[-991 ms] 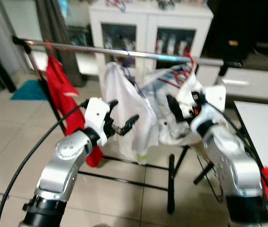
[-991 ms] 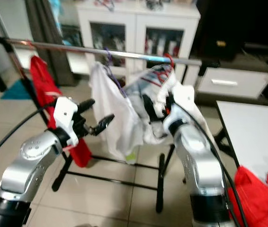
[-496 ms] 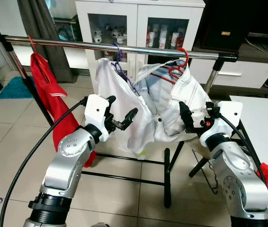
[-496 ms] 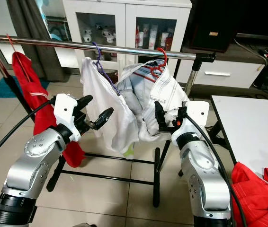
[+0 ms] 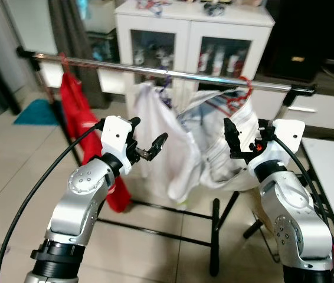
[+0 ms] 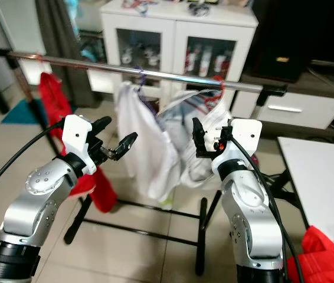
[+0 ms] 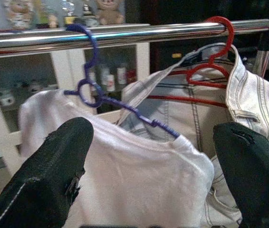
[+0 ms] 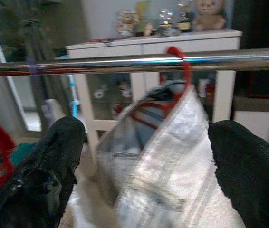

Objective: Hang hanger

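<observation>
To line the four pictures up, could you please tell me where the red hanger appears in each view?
Left eye view: red hanger hooked on the rail, right of centre.
Right eye view: upper centre-right.
Left wrist view: upper right.
Right wrist view: upper centre.
Shared landmark: the rail.

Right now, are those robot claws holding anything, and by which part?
Nothing is held. The left gripper and right gripper are both open, in front of the clothes on the rail.
</observation>
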